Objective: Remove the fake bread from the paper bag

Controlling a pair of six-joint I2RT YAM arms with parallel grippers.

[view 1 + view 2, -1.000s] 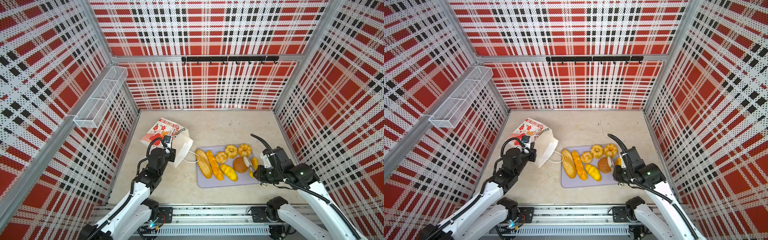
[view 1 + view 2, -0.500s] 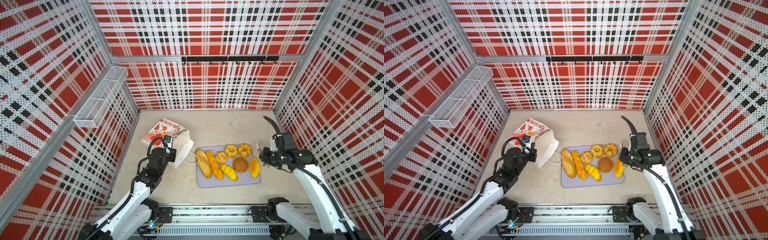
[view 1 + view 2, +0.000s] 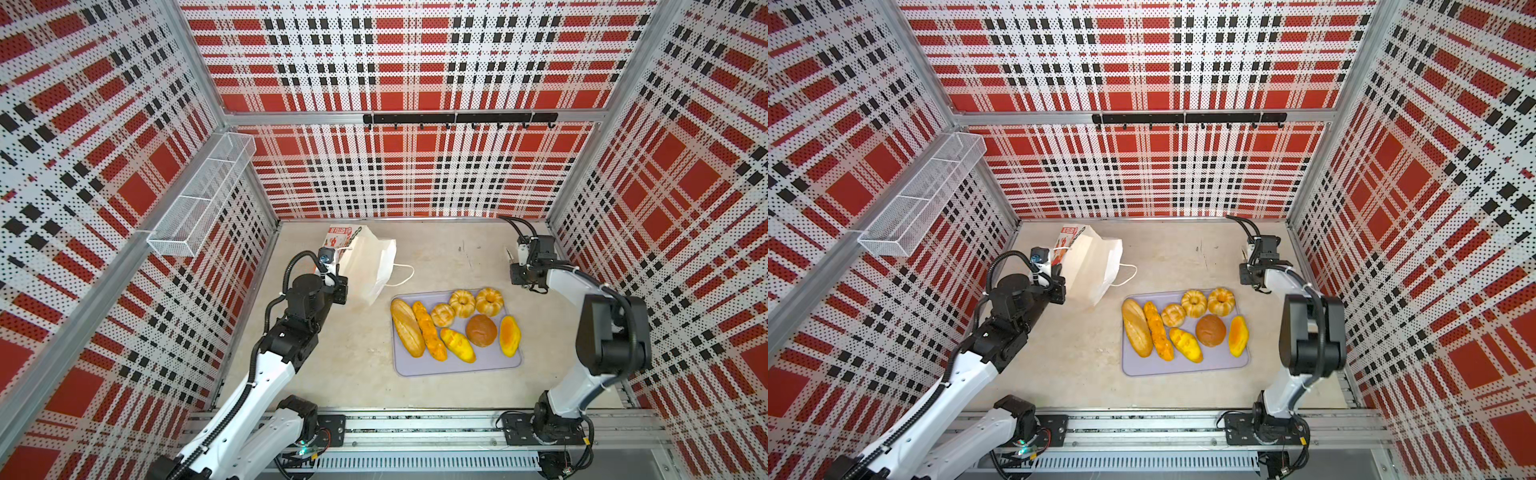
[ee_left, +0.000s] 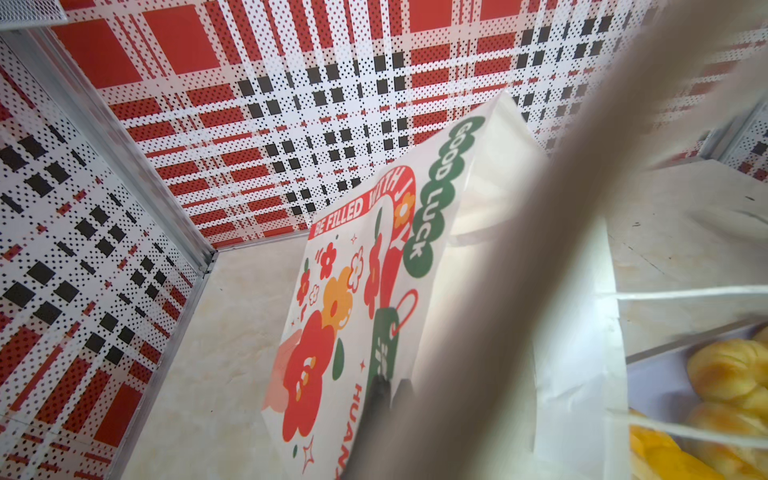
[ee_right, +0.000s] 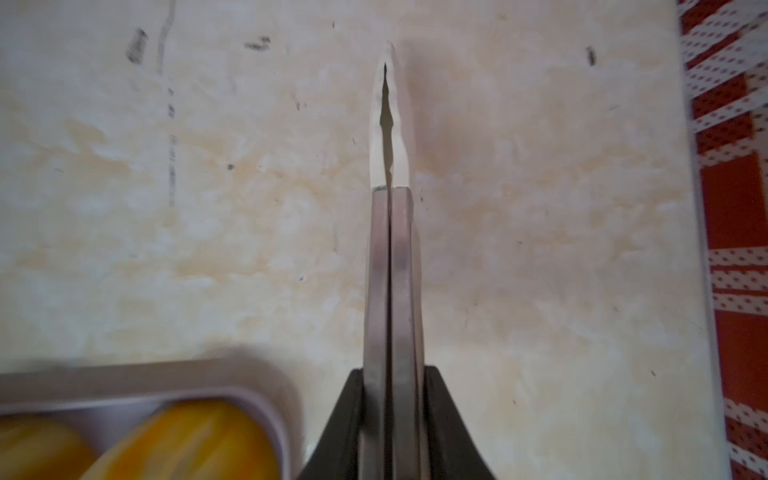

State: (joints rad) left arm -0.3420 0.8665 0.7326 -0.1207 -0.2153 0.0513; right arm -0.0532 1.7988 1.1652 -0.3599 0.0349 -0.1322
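The white paper bag (image 3: 370, 266) (image 3: 1092, 266) with red flower prints is held up on its side at the back left, its mouth toward the tray. My left gripper (image 3: 338, 286) (image 3: 1059, 289) is shut on the bag's near edge. In the left wrist view the printed side of the paper bag (image 4: 345, 299) fills the middle, and blurred paper hides most of my left gripper (image 4: 386, 415). Several pieces of fake bread (image 3: 453, 328) (image 3: 1183, 326) lie on the lavender tray (image 3: 457, 368) (image 3: 1187, 365). My right gripper (image 3: 508, 252) (image 3: 1245, 249) (image 5: 386, 66) holds a pair of tongs over bare table behind the tray's right corner.
A cord handle (image 3: 401, 276) trails from the bag toward the tray. A wire basket (image 3: 199, 199) hangs on the left wall and a black hook rail (image 3: 457, 118) on the back wall. The tray's corner (image 5: 124, 382) and a yellow roll (image 5: 199, 440) show in the right wrist view.
My right gripper has moved away from the tray's right end and drawn back toward the right rear, leaving a yellow oval roll on the tray. The left arm and the bag have risen a little.
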